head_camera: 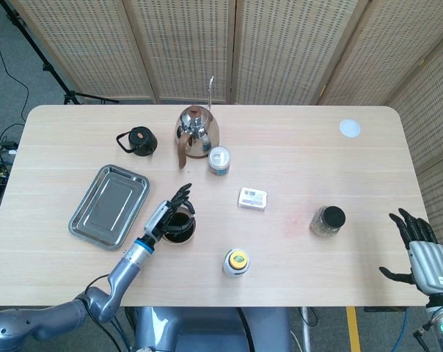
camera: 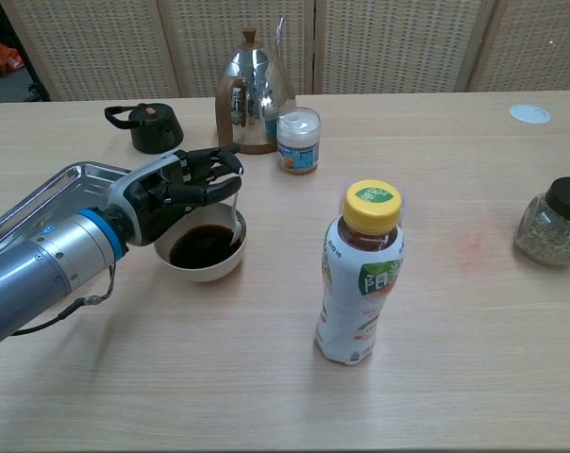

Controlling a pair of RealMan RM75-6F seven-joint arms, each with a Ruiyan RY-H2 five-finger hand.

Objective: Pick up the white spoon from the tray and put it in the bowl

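White spoon (camera: 236,215) held upright by the left hand (camera: 176,185), its tip dipping into the bowl (camera: 206,265).

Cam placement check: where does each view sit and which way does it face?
Head view: high above the near table edge, looking steeply down on the whole table; shows the left hand and right hand.
Chest view: low at the near edge, looking across toward the screens; shows only the left hand.
Shared: the left hand, bowl, kettle, tray and bottle.
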